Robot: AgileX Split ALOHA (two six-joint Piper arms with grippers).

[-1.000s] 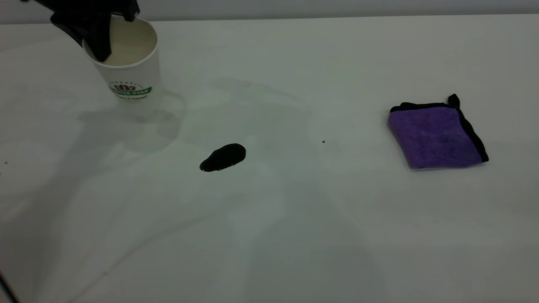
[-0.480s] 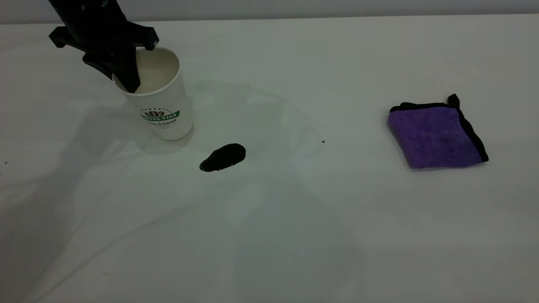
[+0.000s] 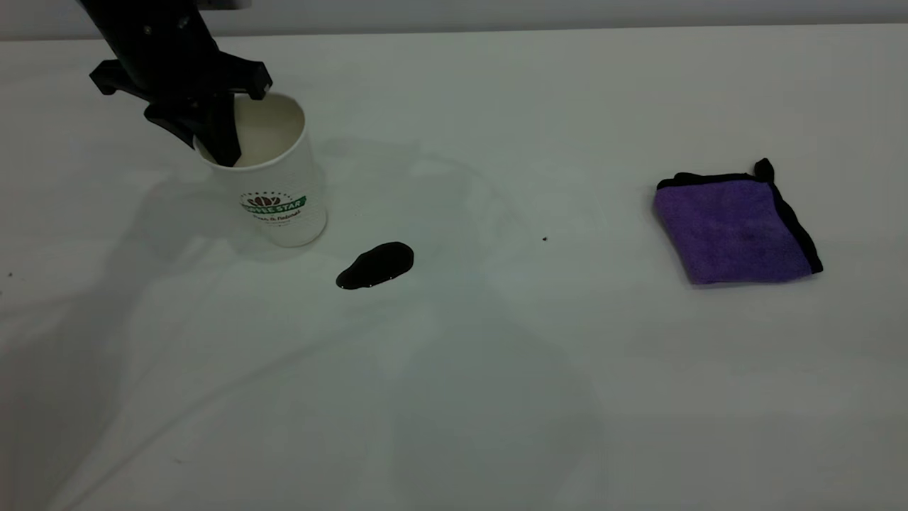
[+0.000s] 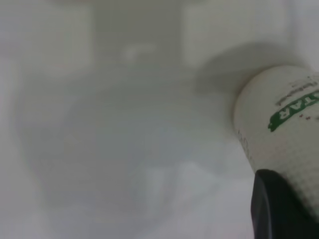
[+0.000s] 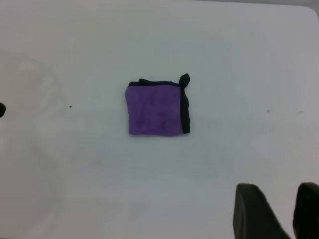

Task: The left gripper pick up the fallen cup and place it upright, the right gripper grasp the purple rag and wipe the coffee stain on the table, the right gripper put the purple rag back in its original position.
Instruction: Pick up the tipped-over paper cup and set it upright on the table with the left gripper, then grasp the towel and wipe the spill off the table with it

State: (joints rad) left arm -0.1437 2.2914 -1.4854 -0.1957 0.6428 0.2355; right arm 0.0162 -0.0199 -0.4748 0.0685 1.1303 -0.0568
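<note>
The white cup (image 3: pixel 273 188) with its green logo stands upright on the table (image 3: pixel 496 369), just left of and behind the glossy black coffee stain (image 3: pixel 376 265). My left gripper (image 3: pixel 220 145) is shut on the cup's far-left rim, with one finger inside the cup. In the left wrist view the cup's wall (image 4: pixel 284 134) shows beside one black finger (image 4: pixel 279 209). The purple rag (image 3: pixel 734 231) lies folded at the right, also seen in the right wrist view (image 5: pixel 155 110). My right gripper (image 5: pixel 279 191) hangs high above the table, away from the rag, fingers a little apart and empty.
A tiny dark speck (image 3: pixel 545 239) lies on the table between the stain and the rag. The table's far edge (image 3: pixel 567 28) meets a grey wall behind. The left arm (image 3: pixel 142 42) rises above the cup at the far left.
My left gripper has carried the cup from the far-left corner rightward and down. The cup now sits lower, close to the stain. The rag and stain have not moved.
</note>
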